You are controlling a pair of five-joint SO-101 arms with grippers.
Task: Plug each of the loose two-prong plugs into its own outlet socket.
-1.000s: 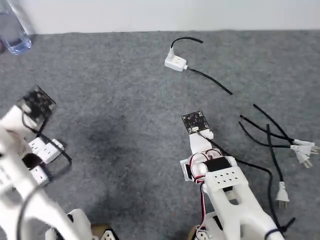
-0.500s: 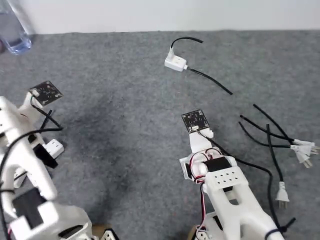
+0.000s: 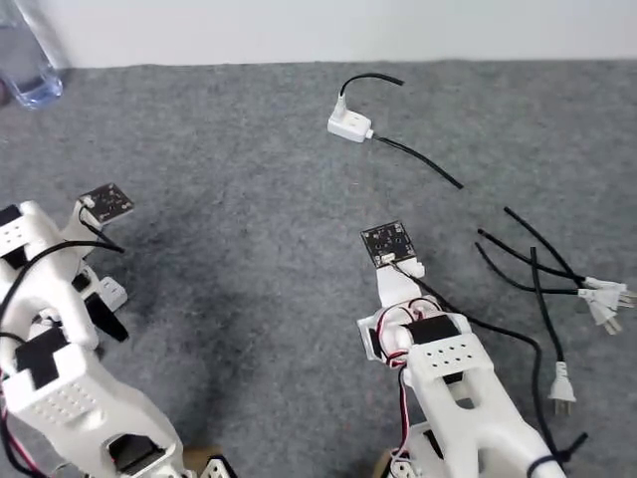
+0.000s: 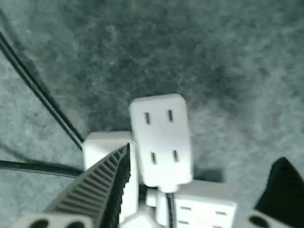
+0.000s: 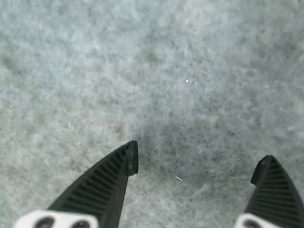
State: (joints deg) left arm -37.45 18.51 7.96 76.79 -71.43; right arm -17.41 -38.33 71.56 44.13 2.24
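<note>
High view, left arm: the left arm (image 3: 60, 383) stands folded at the near left corner of the grey table (image 3: 249, 259), head bent down over a socket cluster (image 3: 111, 294) at the left edge.
High view, right arm: the right arm (image 3: 453, 373) rises from the near edge a little right of centre, and its head hangs over bare grey surface in the middle.
High view, far socket: a single white far socket (image 3: 348, 125) lies well apart from both arms, past the middle. One black cord curls off its far end and a thinner one trails away to the right.
High view, plugs: two white loose plugs (image 3: 600, 295) lie just beside each other at the right edge on black leads, and a third plug (image 3: 562, 383) lies nearer, also on the right.
High view, corner: a clear bottle (image 3: 25, 60) stands at the far left.
Left wrist view, gripper: the left gripper (image 4: 204, 156) has its fingers spread wide and grips nothing.
Left wrist view, socket: a white front socket (image 4: 161, 140) with two pairs of slots lies flat between the fingers, closer to the ribbed one. More white blocks (image 4: 105, 148) crowd against it. Black cords (image 4: 40, 92) cross the grey beside them.
Right wrist view, gripper: the right gripper (image 5: 200, 153) is spread wide too, with plain grey table between its tips.
</note>
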